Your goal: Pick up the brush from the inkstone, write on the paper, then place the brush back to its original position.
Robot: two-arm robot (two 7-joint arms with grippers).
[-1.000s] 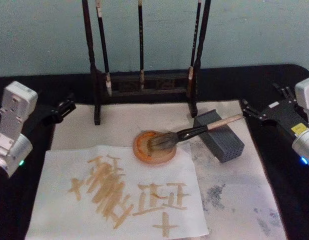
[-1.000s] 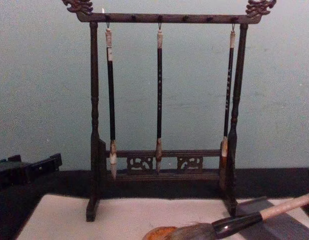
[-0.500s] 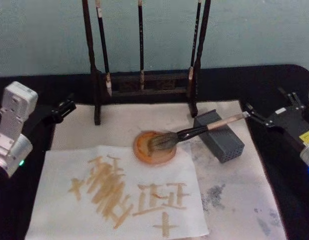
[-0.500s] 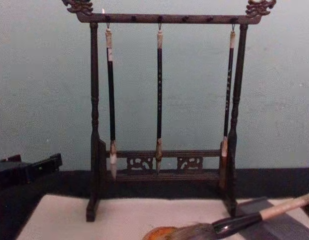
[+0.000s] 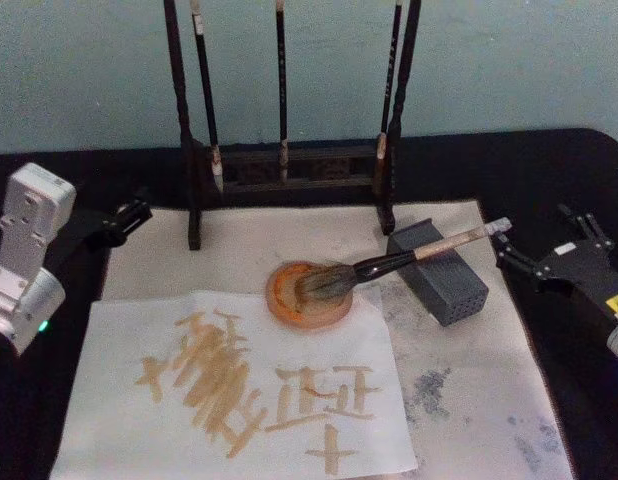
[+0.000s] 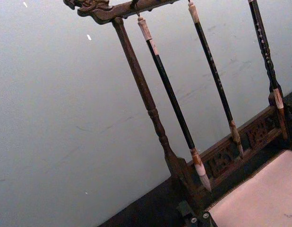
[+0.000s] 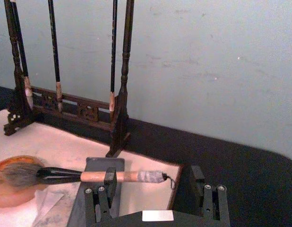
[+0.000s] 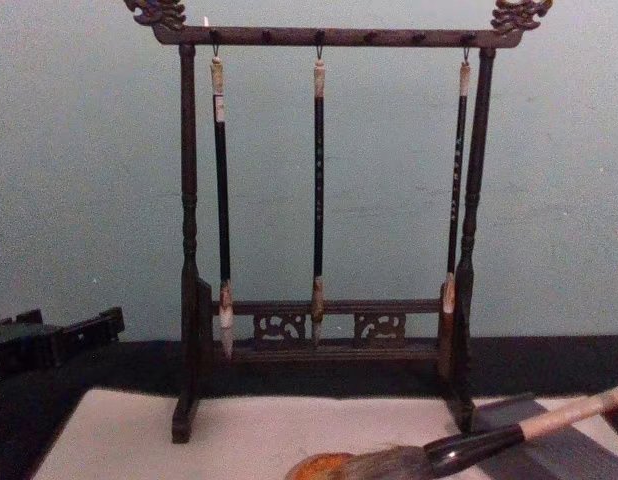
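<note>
Head view. At the left edge, the left gripper hangs over the dark table beside the mat; whether it is open cannot be told. Lower left, the paper lies flat, marked with tan strokes. At centre, the brush rests with its bristles on the round orange inkstone and its handle slanting up-right across a grey block. At the right edge, the right gripper is spread wide and empty, just beside the brush's white end cap, not touching it.

Black table under a wide beige felt mat.
</note>
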